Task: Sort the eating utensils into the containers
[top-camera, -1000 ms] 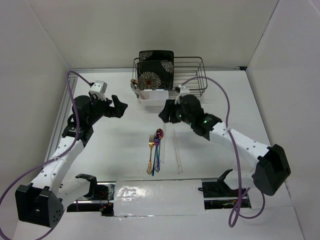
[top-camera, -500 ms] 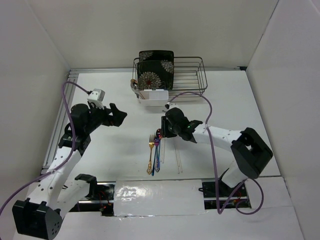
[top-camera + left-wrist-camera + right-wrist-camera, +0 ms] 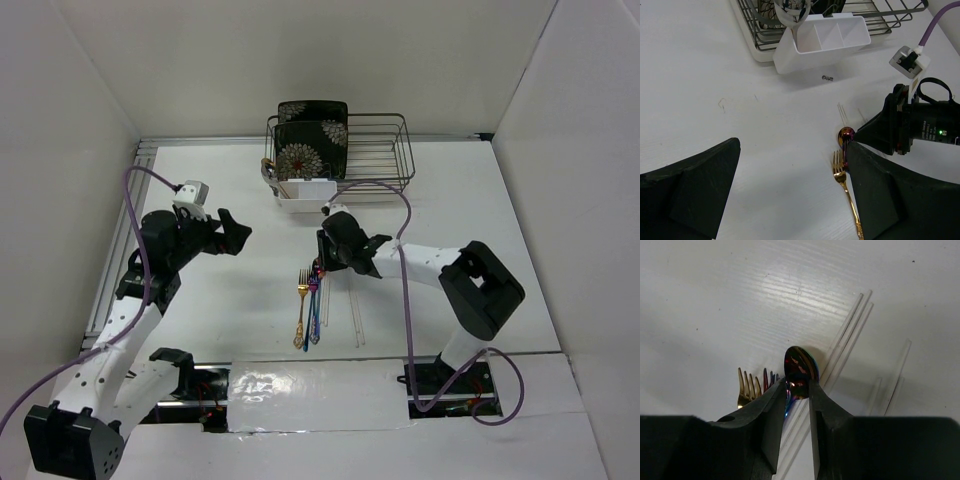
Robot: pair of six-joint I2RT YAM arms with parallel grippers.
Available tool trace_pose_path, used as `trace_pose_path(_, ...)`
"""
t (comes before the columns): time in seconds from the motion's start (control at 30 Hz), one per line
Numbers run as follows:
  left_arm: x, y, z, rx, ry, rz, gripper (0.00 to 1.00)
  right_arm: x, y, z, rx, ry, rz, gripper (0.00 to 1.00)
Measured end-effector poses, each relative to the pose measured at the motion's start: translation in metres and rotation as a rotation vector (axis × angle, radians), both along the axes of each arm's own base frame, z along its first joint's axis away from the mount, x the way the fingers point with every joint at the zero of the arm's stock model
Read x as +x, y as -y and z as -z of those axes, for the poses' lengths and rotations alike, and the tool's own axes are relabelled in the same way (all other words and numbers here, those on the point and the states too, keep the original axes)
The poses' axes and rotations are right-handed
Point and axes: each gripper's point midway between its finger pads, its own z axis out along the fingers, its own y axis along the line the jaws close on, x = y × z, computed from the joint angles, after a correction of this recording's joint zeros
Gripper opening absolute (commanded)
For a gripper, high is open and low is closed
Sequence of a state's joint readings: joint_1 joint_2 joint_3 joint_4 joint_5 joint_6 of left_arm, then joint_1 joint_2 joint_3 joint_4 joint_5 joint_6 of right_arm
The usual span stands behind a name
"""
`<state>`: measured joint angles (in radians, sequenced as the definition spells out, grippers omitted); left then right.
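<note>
White worktop (image 3: 230, 290), plain pale walls on three sides.

Right claw (image 3: 797, 387): down at the worktop, fingers still part open and closing in on either side of the iridescent spoon (image 3: 800, 365), at the neck just below the bowl. The bowl pokes out beyond the fingertips. The spoon lies flat on the surface.

Just left of the spoon in the wrist view: tines of an iridescent fork (image 3: 769, 380), then a gold fork (image 3: 747, 387). The three lie close together, side by side, handles running toward the arm bases. On the spoon's other side are the chopsticks (image 3: 850, 335), thin and pale. One pair lies just beside the bowl, and more lie a little further out. Whether the nearest stick touches the spoon I cannot tell.

Left claw (image 3: 235, 228): held above the worktop left of the utensils, fingers wide apart, nothing between them.

Further back: white caddy (image 3: 815, 55), several compartments, set against the front of the wire rack (image 3: 385, 150). It is well apart from the utensils. Black floral plates (image 3: 312, 140) stand upright in the rack's left end.
</note>
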<state>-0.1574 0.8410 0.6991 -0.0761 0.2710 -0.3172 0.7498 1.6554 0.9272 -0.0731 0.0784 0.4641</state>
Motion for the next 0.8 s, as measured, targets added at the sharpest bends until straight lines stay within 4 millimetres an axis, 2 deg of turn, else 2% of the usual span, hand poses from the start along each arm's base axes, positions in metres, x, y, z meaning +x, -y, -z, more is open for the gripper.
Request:
trace_pose_path(0.23, 0.003, 0.000, 0.005, 0.005, -0.014, -0.003, 1.00, 0.009, -0.002, 0.010, -0.036, 0.006, -0.004, 0.31)
trace_pose_path(0.57, 0.003, 0.000, 0.006, 0.007, -0.016, -0.003, 1.00, 0.017, 0.000, 0.006, -0.059, 0.029, -0.004, 0.31)
trace_pose_path(0.8, 0.005, 0.000, 0.005, 0.004, -0.012, -0.003, 1.00, 0.017, 0.003, 0.013, -0.081, 0.024, -0.011, 0.32)
